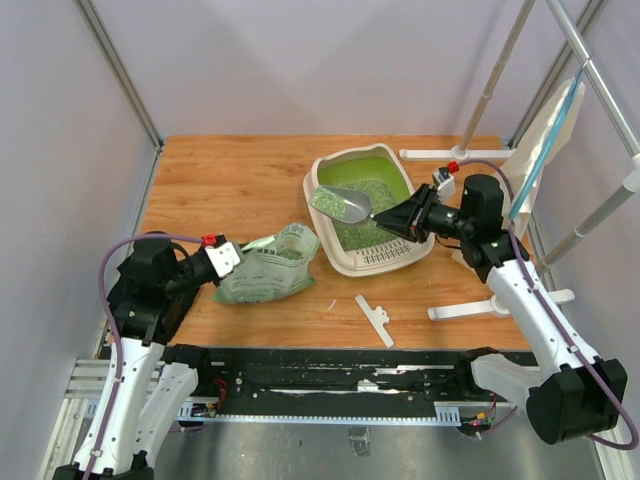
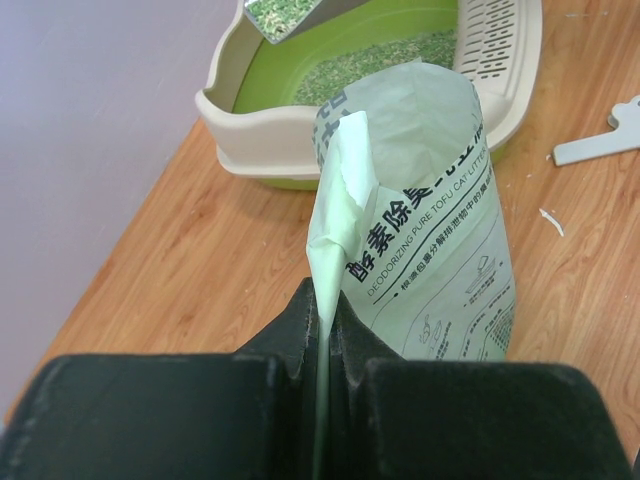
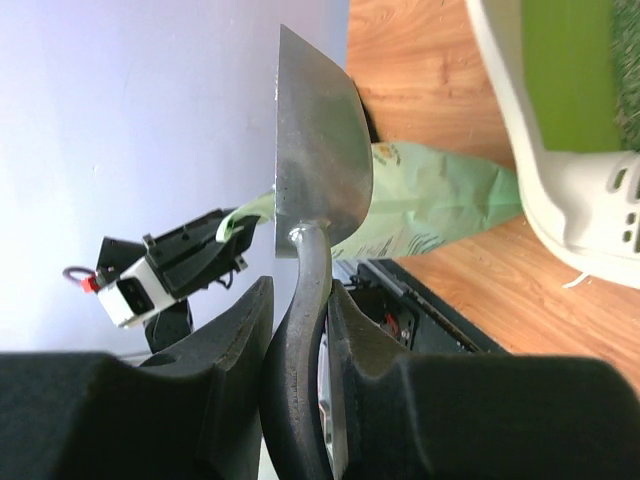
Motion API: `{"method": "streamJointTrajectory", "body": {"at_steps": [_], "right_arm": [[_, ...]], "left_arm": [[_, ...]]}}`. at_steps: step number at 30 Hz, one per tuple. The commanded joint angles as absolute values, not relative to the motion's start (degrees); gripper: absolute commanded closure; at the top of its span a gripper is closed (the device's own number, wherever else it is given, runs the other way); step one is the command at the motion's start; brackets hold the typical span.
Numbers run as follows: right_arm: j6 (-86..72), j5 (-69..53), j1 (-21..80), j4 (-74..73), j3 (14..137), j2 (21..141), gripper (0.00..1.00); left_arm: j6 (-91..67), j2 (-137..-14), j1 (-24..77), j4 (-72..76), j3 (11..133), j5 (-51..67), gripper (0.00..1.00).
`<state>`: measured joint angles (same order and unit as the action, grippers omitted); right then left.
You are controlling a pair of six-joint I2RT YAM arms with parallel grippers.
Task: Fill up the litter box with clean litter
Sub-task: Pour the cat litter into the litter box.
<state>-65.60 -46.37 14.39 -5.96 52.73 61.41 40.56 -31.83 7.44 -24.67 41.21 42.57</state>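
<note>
operator: what is the right side doing?

inspector: your right gripper [image 3: 300, 340] is clamping its jaws on the dark handle of the silver scoop [image 1: 342, 204]. the scoop is hanging over the far left part of the litter box [image 1: 385, 258], its bowl pointing left. it is carrying a load of clean litter [image 1: 326, 202]. more of the same granules are lying on the box's green floor, covering only part of it.

operator: and the left?

inspector: your left gripper [image 2: 322, 335] is pinching its jaws together on a folded edge of the light green bag [image 2: 430, 230]. the bag is resting on the wooden table [image 1: 230, 180], just beside the box's near left corner. i cannot tell whether the two are touching.

operator: where is the box sitting?

inspector: it is sitting right of centre on the table, its grated end facing your arms. a white plastic strip [image 1: 375, 320] is lying nearer your arms, apart from both box and bag.
</note>
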Motion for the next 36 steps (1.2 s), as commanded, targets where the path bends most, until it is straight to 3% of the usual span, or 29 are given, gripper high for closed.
{"method": "streamJointTrajectory", "body": {"at_steps": [1, 10, 18, 30, 36], "right_arm": [[-66.58, -43.17, 11.32, -1.97, 53.27, 61.48, 0.99], [-64.43, -38.18, 7.42, -3.04, 54.13, 65.06, 0.99], [-54.72, -29.03, 7.45, -12.68, 60.31, 70.13, 0.99], [-41.79, -11.11, 13.84, -22.33, 70.41, 77.93, 0.99], [-41.66, -10.47, 14.39, -21.36, 76.24, 84.18, 0.99]], "left_arm": [[41.77, -29.19, 7.56, -12.98, 43.93, 44.37, 0.99], [41.85, -29.17, 7.55, -13.44, 43.95, 44.35, 0.99], [39.77, -28.09, 7.56, -12.87, 42.28, 44.97, 0.99], [38.77, -27.73, 7.56, -11.95, 41.76, 45.4, 1.0], [38.62, -26.95, 7.56, -12.95, 41.68, 45.33, 1.0]]}}
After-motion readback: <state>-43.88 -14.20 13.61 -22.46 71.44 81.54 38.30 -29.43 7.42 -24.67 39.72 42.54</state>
